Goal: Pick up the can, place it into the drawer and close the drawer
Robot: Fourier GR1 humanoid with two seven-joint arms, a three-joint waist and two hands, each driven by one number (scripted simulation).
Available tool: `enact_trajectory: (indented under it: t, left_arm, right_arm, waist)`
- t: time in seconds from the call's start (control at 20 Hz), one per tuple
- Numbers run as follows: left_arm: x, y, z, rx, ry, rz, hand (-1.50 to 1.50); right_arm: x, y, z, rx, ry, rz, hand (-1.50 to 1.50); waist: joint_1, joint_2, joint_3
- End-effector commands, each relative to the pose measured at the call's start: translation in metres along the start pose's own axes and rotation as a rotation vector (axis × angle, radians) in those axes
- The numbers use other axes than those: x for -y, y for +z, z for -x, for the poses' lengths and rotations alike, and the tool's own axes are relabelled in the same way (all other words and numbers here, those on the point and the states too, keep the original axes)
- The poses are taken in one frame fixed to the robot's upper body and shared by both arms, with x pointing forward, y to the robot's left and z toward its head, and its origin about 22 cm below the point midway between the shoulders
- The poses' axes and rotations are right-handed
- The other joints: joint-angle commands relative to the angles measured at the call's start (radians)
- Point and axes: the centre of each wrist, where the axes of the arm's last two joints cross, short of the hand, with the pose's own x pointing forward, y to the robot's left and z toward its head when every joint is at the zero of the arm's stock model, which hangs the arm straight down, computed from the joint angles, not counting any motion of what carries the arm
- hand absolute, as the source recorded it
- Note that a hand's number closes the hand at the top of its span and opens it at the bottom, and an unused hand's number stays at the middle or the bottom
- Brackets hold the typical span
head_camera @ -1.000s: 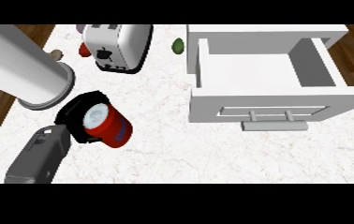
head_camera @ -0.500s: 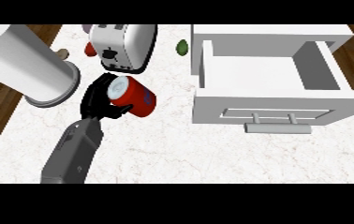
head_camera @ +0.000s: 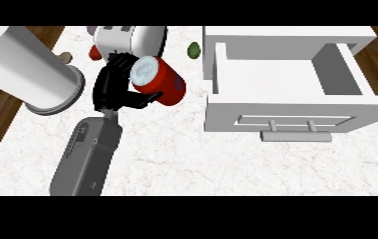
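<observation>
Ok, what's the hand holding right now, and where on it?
The left hand holds the red can, fingers and thumb curled round its side near the white top.

The left hand (head_camera: 118, 88) sits at the end of a grey forearm (head_camera: 88, 155) rising from the lower edge. Its fingers and thumb curl around the red can (head_camera: 164, 80), which lies tilted at the hand's right.

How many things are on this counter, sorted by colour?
Red: 2, the can, held in the left hand, and a small object beside the white appliance.
White: 3, the drawer, the tall cylinder, and the white appliance at the back.
Green: 1, a small round object.
Brown: 1, a small object by the tall cylinder.
Purple: 1, an object behind the white appliance.
Total: 8 things.
</observation>
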Motion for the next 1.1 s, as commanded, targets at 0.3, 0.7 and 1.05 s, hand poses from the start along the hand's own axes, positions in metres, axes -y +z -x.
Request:
enact_trajectory:
  t: [0.3, 0.7, 1.05]
  left_arm:
    - [0.07, 0.004, -0.084, 0.057, -0.039, 0.005, 1.5]
    - [0.116, -0.041, -0.098, 0.045, -0.046, 0.021, 1.5]
    - [0.158, -0.058, -0.118, 0.065, -0.083, 0.029, 1.5]
  right_arm:
    - [0.004, -0.005, 0.007, 0.014, -0.001, 0.003, -1.5]
    - [-0.004, -0.027, 0.004, 0.001, -0.019, -0.01, -1.5]
    - [-0.009, -0.006, -0.004, -0.009, -0.024, -0.031, -1.5]
  waist:
    - [-0.013, 0.006, -0.001]
    - [-0.023, 0.013, -0.001]
    - [-0.033, 0.013, -0.001]
